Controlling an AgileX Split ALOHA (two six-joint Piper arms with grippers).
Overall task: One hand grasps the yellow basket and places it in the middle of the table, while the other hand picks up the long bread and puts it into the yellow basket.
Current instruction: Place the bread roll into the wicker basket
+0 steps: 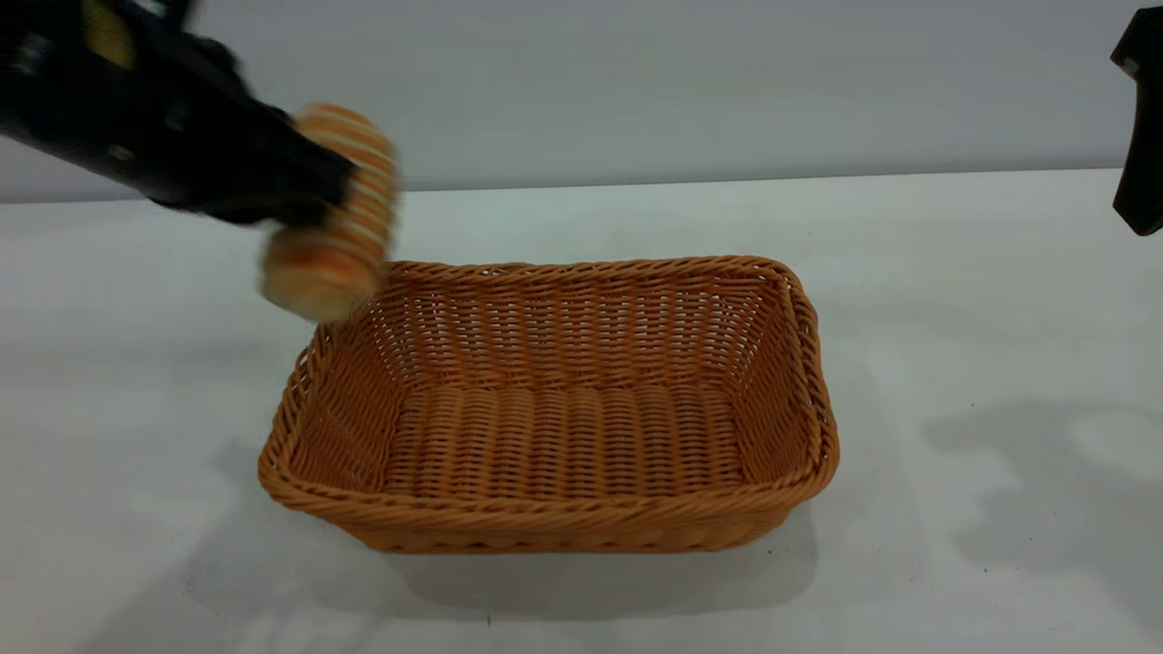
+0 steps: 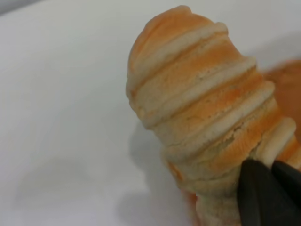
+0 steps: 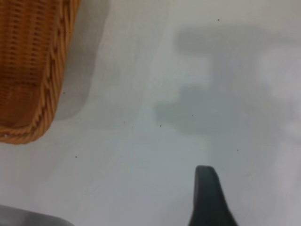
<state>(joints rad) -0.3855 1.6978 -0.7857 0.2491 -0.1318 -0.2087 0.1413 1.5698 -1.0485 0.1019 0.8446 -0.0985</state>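
My left gripper point(image 1: 338, 189) is shut on the long bread point(image 1: 350, 232), a striped orange and cream loaf. It holds the loaf in the air, tilted, over the far left corner of the yellow basket point(image 1: 563, 522). The loaf fills the left wrist view point(image 2: 202, 94), with a black fingertip point(image 2: 268, 193) pressed on its side. The wicker basket stands empty on the white table point(image 1: 954, 300), near its middle. My right gripper point(image 1: 1141, 182) hangs high at the right edge, away from the basket, open and empty. One of its fingers point(image 3: 207, 193) shows over bare table.
The basket's corner point(image 3: 33, 70) shows in the right wrist view, apart from the right gripper. A grey wall point(image 1: 636, 82) runs behind the table. Arm shadows lie on the tabletop right of the basket.
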